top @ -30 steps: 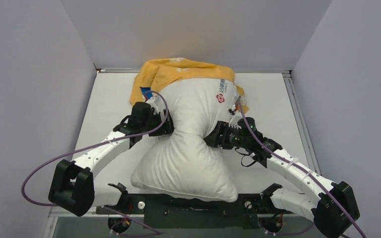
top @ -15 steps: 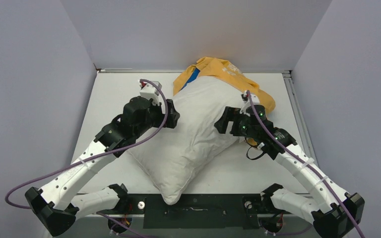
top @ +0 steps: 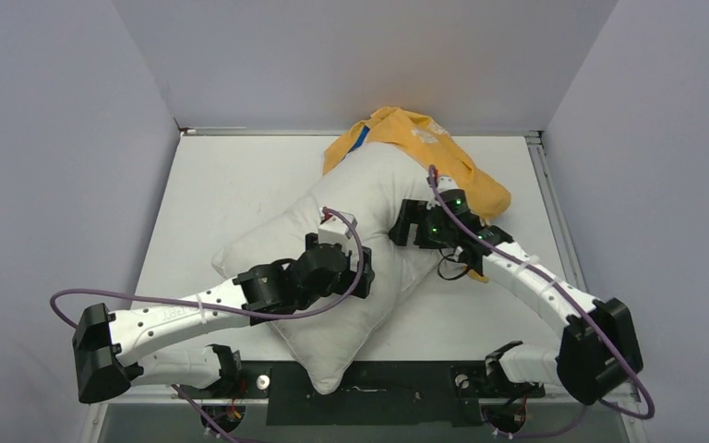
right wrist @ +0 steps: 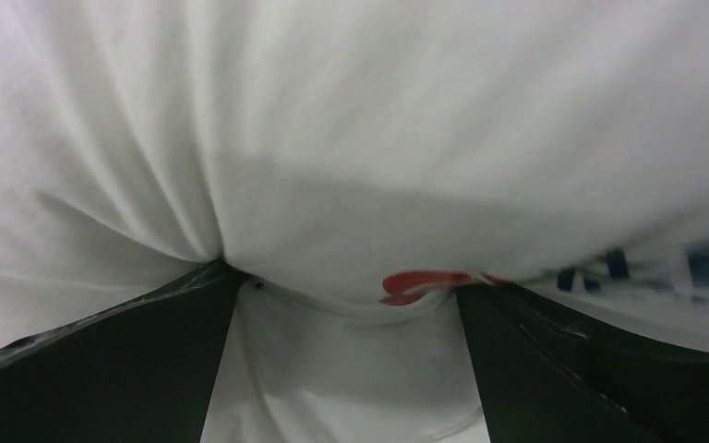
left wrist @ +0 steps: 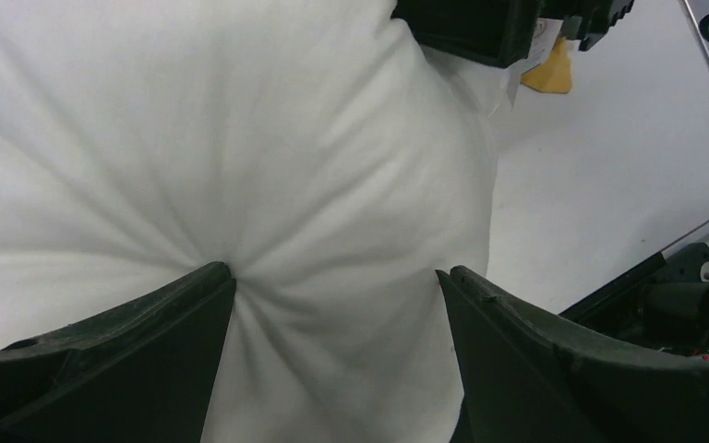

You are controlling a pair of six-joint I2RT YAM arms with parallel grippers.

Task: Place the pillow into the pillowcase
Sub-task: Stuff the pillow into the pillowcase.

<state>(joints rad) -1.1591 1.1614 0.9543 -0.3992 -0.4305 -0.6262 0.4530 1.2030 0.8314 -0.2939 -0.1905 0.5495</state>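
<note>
The pillow (top: pixel 272 247) is lying diagonally on the table (top: pixel 226 180), its far end covered by the orange-yellow pillowcase (top: pixel 466 175). My left jaws are standing wide apart, their tips pressing into the pillow's middle. My right jaws are also standing wide against its right edge, with fabric bulging between them. Whether they are clamping it, I cannot tell.

No legible text anywhere. Pillow (right wrist: pixel 332 138): red mark (right wrist: pixel 415 281) and blue lettering (right wrist: pixel 646 268) in right wrist view, both too blurred to read. Pillowcase (top: pixel 443 157): white print (top: pixel 422 132) on orange face, too small to make out.
</note>
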